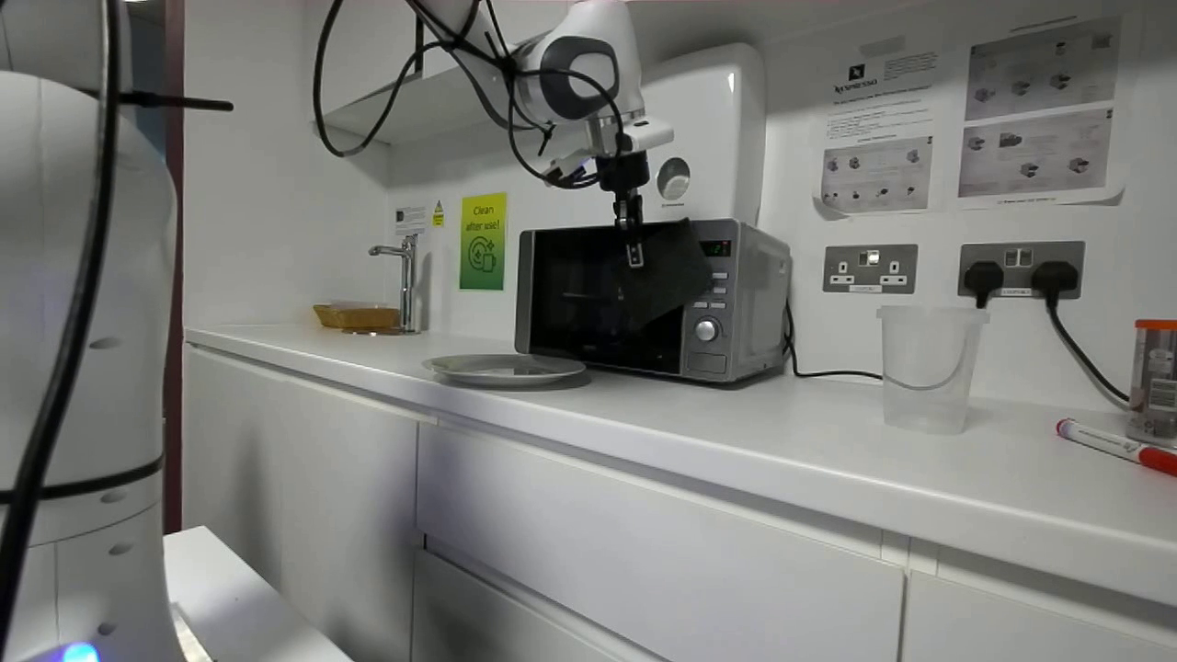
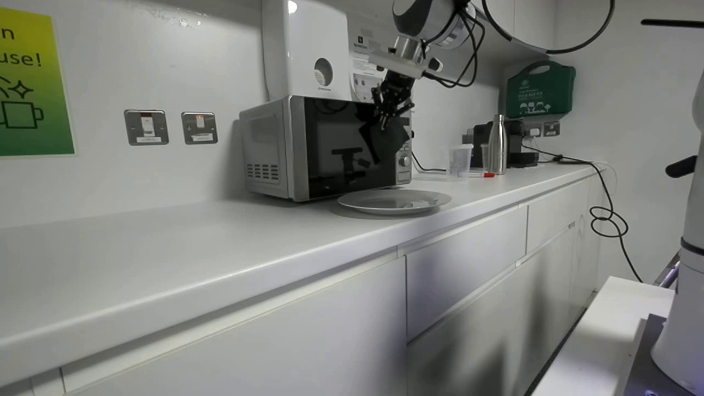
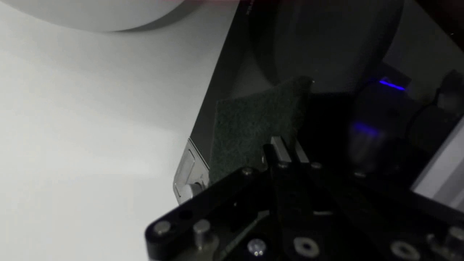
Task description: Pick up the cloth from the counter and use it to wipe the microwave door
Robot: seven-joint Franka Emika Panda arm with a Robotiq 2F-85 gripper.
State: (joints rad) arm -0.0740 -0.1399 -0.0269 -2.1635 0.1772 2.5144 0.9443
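1. Hanging in front of the microwave door point(image 1: 577, 308): the dark cloth point(image 1: 669, 276), jaws clamped on it; contact is unclear.
2. Wiping well likely needs light, flat pressure, avoiding the knob point(image 1: 706, 329).

Clerk: Cloth point(image 3: 246, 125)?
Inspector: Dark grey-black; in the wrist view, greenish and finely mottled.
Clerk: Claw point(image 3: 292, 149)?
Inspector: Black, pale grey at its ends.
Clerk: Microwave point(image 1: 759, 299)?
Inspector: Silver-grey housing. Microwave door point(image 1: 579, 290): black. Display point(image 1: 715, 248), two o'clock on the front: green digits on dark.
Clerk: Counter point(image 2: 165, 253)?
Inspector: Plain white. Plate point(image 1: 487, 370), at the microwave's eight o'clock in an exterior view: pale grey.
Clerk: Next?
Inspector: At the microwave's ten o'clock in an exterior view, a sign point(image 1: 484, 241) graded from yellow down to green, dark lettering.
Clerk: Last?
Inspector: First-aid case point(image 2: 542, 91), two o'clock in an exterior view: green, pale lettering.
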